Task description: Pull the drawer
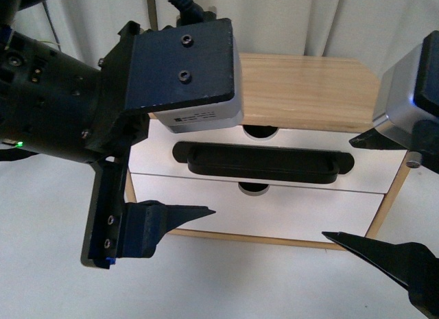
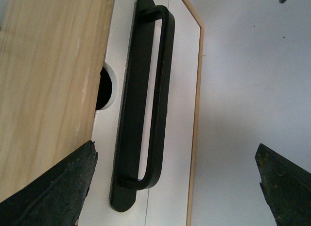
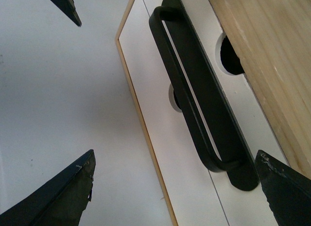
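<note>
The drawer (image 1: 374, 171) is the upper of two in a small wooden cabinet; it sits shut, its white front flush with the one below. Its long black bar handle (image 1: 264, 162) runs across the front, under a half-round notch (image 1: 260, 132). My left gripper (image 2: 175, 153) is open in front of the handle's (image 2: 137, 114) left end, not touching it. Its lower finger (image 1: 171, 219) shows in the front view. My right gripper (image 1: 363, 192) is open before the handle's (image 3: 204, 90) right end, also apart from it.
The lower white drawer (image 1: 295, 213) has no handle, only a notch (image 1: 254, 188). The cabinet's light wood top (image 1: 309, 89) stands against a pale curtain. A white tabletop (image 1: 240, 285) lies in front of the cabinet.
</note>
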You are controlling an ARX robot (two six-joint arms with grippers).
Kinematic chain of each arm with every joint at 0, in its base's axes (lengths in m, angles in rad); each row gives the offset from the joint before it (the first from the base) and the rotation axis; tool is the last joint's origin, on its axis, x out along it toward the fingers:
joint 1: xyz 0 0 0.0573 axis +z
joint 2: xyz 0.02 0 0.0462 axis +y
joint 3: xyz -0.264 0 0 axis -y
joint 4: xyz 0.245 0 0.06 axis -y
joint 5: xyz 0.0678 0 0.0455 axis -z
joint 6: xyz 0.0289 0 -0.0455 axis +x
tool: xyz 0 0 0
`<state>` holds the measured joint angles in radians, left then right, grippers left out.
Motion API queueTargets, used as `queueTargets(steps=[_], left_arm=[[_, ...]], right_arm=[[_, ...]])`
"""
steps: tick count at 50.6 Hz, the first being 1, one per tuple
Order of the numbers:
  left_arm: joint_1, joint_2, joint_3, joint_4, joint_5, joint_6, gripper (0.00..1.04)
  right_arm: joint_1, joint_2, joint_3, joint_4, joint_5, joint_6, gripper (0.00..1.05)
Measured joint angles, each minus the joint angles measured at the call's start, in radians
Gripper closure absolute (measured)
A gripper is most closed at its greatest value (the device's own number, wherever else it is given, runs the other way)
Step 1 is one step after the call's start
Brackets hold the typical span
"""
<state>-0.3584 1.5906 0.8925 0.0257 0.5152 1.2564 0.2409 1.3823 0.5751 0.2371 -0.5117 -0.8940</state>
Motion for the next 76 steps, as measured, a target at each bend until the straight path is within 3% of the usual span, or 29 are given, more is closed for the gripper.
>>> queueTargets(steps=[22, 76], left_arm=[[-0.004, 0.095, 0.052, -0.032, -0.060, 0.060, 0.06], [-0.003, 0.216, 0.119, -0.053, -0.126, 0.117, 0.06]], right_arm=[[0.056, 0.150, 0.072, 0.046, 0.041, -0.037, 0.09], [0.079, 0.307, 0.156, 0.146, 0.059, 0.009, 0.09]])
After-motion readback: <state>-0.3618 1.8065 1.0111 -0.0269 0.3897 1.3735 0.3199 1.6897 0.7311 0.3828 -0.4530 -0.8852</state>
